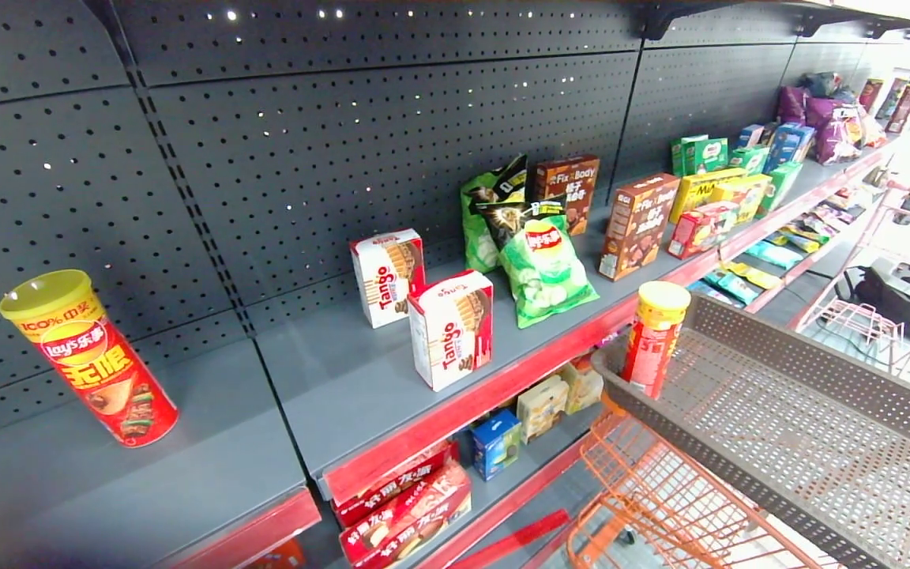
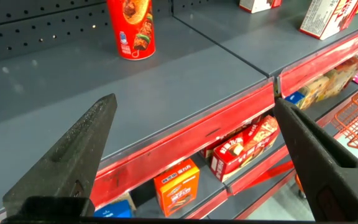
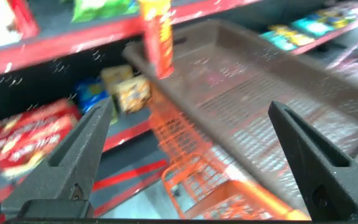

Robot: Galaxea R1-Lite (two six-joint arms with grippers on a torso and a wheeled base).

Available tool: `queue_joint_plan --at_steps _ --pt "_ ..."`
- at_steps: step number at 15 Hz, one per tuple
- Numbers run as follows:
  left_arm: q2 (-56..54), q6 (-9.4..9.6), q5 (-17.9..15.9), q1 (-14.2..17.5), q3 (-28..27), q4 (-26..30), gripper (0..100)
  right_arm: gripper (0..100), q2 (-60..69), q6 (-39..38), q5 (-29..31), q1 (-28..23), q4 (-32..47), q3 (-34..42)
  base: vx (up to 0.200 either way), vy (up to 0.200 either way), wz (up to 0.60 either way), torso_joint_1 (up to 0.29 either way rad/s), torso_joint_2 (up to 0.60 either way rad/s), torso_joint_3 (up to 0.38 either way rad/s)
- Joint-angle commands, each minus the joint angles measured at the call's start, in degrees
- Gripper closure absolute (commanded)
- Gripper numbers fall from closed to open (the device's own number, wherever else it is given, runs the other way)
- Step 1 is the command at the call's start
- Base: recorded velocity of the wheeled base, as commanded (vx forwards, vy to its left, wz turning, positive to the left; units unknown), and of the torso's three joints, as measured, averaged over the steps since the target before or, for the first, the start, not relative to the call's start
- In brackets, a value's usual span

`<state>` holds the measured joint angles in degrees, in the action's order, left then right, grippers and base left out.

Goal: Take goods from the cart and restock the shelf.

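**Along the shelf and cart: two chip canisters, both claws empty**

At nine o'clock in the head view we see a chip canister standing alone on the grey metal shelf. It is a smooth cylinder with a yellow lid and a glossy red label that carries yellow lettering and a picture of food. Behind it runs a dark pegboard panel, punched with even rows of small holes.

Near the centre two white-and-red wafer boxes stand upright, one behind the other. At one o'clock crinkly green chip bags lean together, with brown cardboard boxes just beside them.

At six o'clock, on the lower shelf, lie flat red packs and a small blue box.

At four o'clock sits the cart, a grey perforated tray over an orange wire basket. A second canister, with the same yellow lid and red label, stands upright in the tray corner nearest the shelf.

Our left claw hangs above the shelf's red front edge. Its two dark wedge-shaped fingers are spread wide and hold nothing, and the chip canister is well apart beyond it.

Our right claw is likewise spread and empty. It hangs above the cart, with the second canister farther off.
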<state>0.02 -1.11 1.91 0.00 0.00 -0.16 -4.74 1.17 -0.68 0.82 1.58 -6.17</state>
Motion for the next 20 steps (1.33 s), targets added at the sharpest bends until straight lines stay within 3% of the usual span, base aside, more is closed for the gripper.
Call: queue_joint_plan --at_steps 1,6,9,12,20 --pt "-0.02 -0.03 0.02 0.00 0.00 -0.02 0 0 -22.86 -0.29 7.63 -4.68 1.14 -15.01 0.000 0.000 0.00 0.000 0.00 0.000" --pt "-0.02 -0.03 0.02 0.00 0.00 -0.02 0 0 -31.91 2.87 7.89 -5.21 0.44 -16.24 0.000 0.000 0.00 0.000 0.00 0.000" --pt "-0.02 -0.03 0.02 0.00 0.00 -0.02 0 0 -45.53 -0.03 7.10 -5.39 -14.42 -17.39 0.000 0.000 0.00 0.000 0.00 0.000" --pt "-0.02 -0.03 0.02 0.00 0.00 -0.02 0 0 -48.78 3.66 2.18 -5.91 -15.30 -16.07 0.000 0.000 0.00 0.000 0.00 0.000" --pt "-0.02 -0.03 0.02 0.00 0.00 -0.02 0 0 -63.29 4.37 2.18 -7.67 -20.04 -18.00 0.000 0.000 0.00 0.000 0.00 0.000"
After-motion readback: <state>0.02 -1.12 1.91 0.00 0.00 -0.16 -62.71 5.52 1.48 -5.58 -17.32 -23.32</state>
